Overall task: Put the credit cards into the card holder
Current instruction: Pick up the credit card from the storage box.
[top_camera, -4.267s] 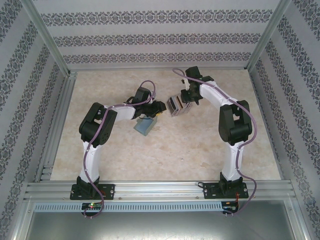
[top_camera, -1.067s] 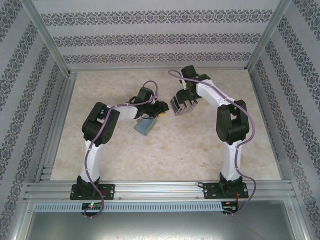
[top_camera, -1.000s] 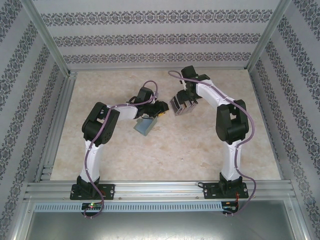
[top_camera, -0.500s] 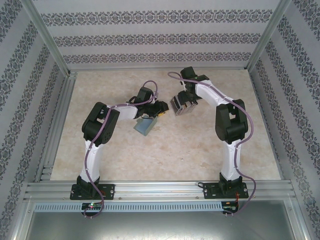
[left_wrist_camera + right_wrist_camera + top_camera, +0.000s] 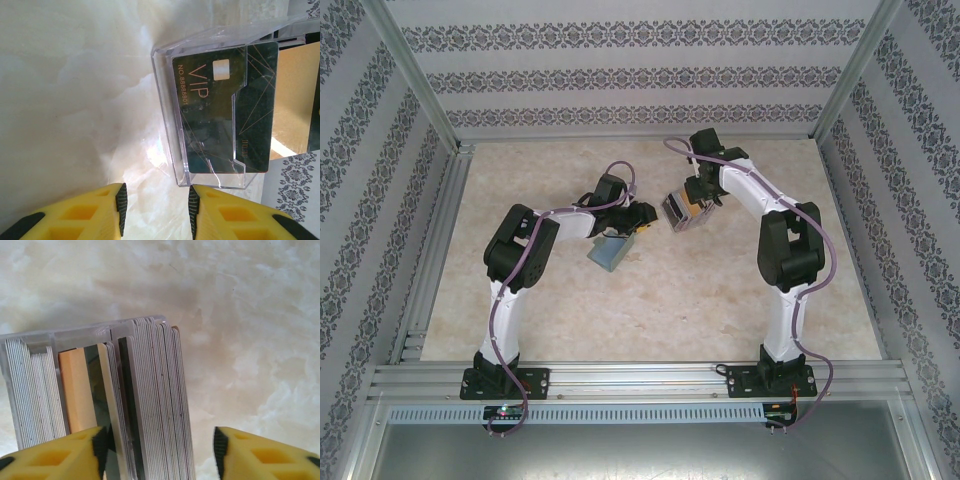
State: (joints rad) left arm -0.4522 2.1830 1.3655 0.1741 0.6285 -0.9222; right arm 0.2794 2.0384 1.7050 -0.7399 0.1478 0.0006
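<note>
Right wrist view: my right pincer (image 5: 159,436) is spread over the clear rack (image 5: 80,335), pinching nothing; the credit cards (image 5: 77,390) stand upright in its slots. I should centre on one card edge before closing, then lift straight.

Surface: cream marble-patterned table (image 5: 650,310) | standing on it, near centre: clear slotted rack (image 5: 677,212), credit cards (image 5: 210,115) upright inside | left of rack, apart from it: sage-green card holder (image 5: 608,254)
</note>
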